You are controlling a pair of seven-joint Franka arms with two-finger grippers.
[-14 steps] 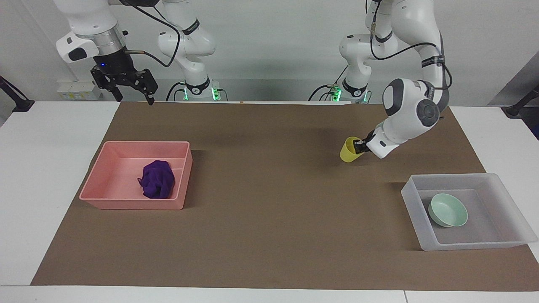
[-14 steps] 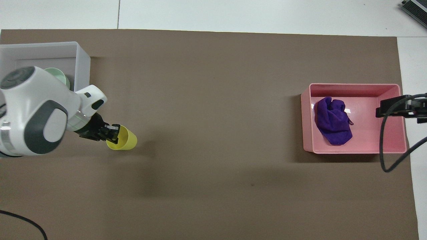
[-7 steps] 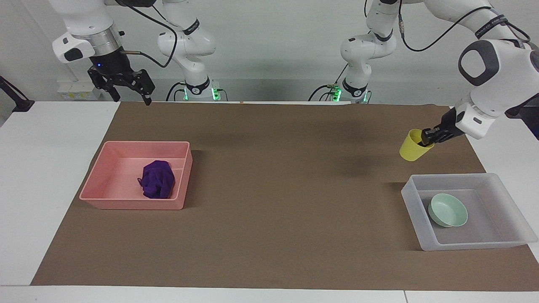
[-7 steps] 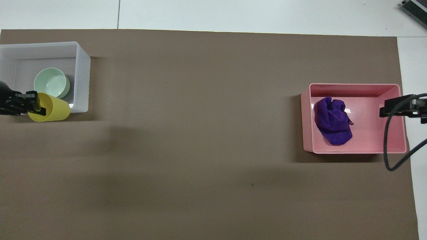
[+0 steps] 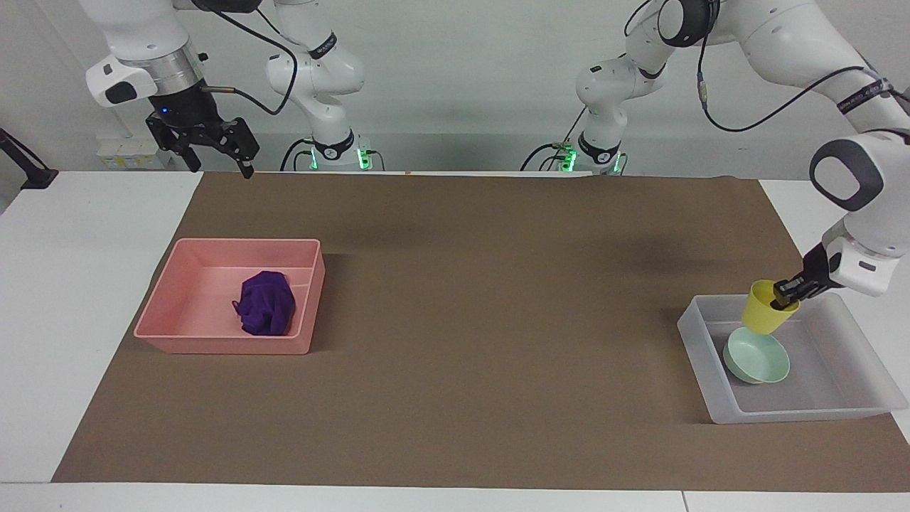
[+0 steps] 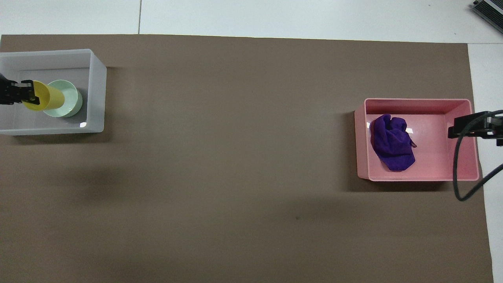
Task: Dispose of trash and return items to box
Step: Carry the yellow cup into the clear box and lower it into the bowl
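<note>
Facing view | brown mat [image 5: 455,320], white table [image 5: 85,299] | left end effector [image 5: 785,293] pinches yellow cup [image 5: 764,318] over box [image 5: 839,370]

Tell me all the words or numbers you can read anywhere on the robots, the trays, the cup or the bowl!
No text can be read.
Black bands on the arms: white lettering, too small to read.
Pink tray: only white glare on its floor, with no readable print.
Yellow cup, green bowl, clear box, purple cloth: no writing visible.
</note>
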